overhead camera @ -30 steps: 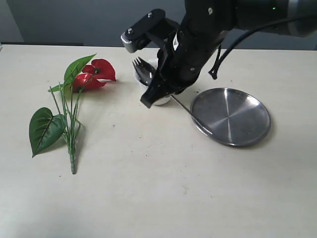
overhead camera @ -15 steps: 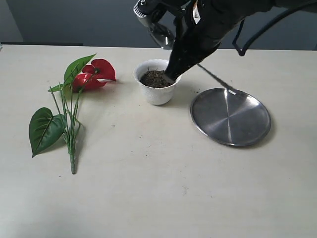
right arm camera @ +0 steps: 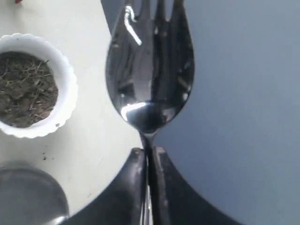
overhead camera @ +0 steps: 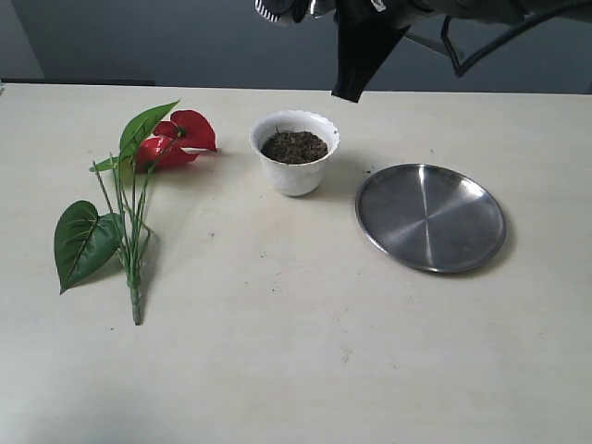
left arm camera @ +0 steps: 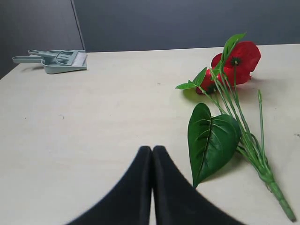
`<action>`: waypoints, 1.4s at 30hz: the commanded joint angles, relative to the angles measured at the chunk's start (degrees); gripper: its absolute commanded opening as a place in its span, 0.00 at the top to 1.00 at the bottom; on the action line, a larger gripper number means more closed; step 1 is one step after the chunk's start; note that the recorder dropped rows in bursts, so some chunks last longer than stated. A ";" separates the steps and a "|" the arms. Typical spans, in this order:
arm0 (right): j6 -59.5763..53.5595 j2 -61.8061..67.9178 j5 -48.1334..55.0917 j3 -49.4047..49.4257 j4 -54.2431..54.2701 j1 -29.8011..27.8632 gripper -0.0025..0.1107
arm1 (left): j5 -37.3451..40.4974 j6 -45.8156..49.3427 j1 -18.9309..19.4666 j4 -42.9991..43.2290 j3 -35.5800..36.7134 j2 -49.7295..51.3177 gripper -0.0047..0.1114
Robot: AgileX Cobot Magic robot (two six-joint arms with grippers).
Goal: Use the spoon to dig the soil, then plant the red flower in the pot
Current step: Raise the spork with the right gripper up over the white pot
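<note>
Digging looks like the step in hand. The right arm's fingers (right arm camera: 142, 159) pinch the thin handle of the small shiny steel spork-tipped spoon (right arm camera: 149, 70), held high and off to one side of the small white scalloped plastic pot (overhead camera: 294, 176). To do it well, I'd bring the tines down into the middle of the dark crumbly soil (overhead camera: 294, 146) and scoop shallowly, keeping crumbs off the pale tabletop (overhead camera: 277, 351). The left arm's fingers (left arm camera: 151, 157) are pressed together, empty, near the artificial red flower with green leaves (overhead camera: 185, 134), which lies flat beside the pot. I count one pot, one spoon, one flower sprig, one round steel plate (overhead camera: 430, 217) and one grey-green dustpan with brush (left arm camera: 58, 58).
</note>
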 commanded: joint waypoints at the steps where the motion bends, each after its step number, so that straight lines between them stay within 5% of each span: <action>1: -1.48 -0.65 -1.91 0.27 -8.53 -0.30 0.98 | -0.53 -0.13 -0.27 0.17 0.28 -0.28 0.96; 15: -6.44 -0.54 -5.46 0.27 -23.44 -0.30 0.98 | -0.53 -0.13 -0.27 0.17 0.28 -0.28 0.96; 27: -9.75 -0.66 7.60 0.27 -22.87 2.09 0.98 | -0.53 -0.13 -0.27 0.17 0.28 -0.28 0.96; 42: -33.42 -0.66 9.29 0.27 -23.12 2.09 0.98 | -0.53 -0.13 -0.27 0.17 0.28 -0.28 0.96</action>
